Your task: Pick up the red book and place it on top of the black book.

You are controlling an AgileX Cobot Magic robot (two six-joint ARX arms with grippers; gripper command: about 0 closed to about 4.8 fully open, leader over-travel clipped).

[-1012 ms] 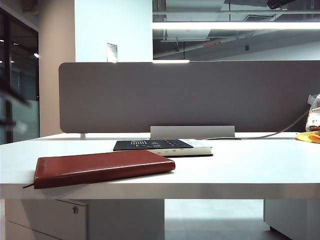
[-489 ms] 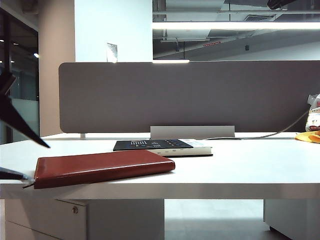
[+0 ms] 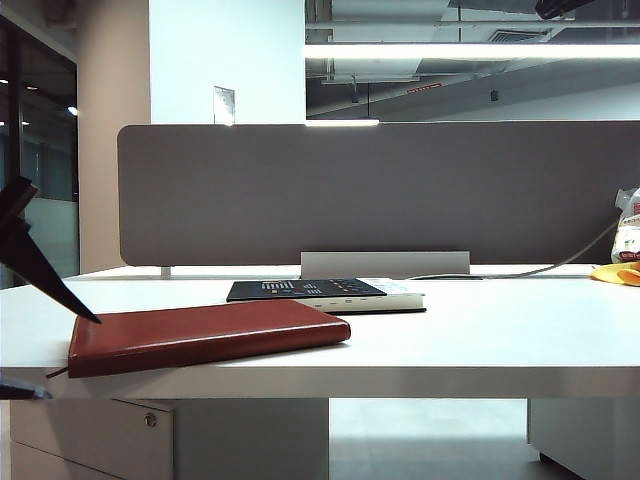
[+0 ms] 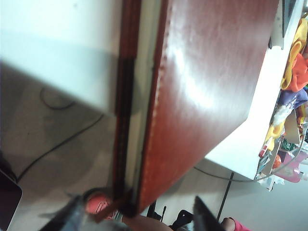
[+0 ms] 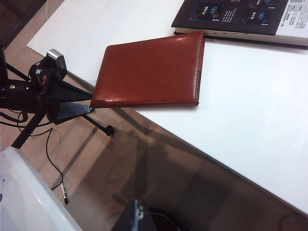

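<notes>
The red book (image 3: 205, 334) has a plain dark red-brown cover with a leather-like sheen. The black book (image 3: 322, 292) carries small white print and shows white page edges. The table (image 3: 500, 340) is white, the partition (image 3: 400, 190) behind it plain grey.

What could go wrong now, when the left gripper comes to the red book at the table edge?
1. The red book overhangs the table edge; a push from the open left gripper might tip it off.
2. The jaws straddle only one corner, so the thin book may pivot or slip when lifted.
3. The black book lies close behind; sliding the red one could shift it.
</notes>
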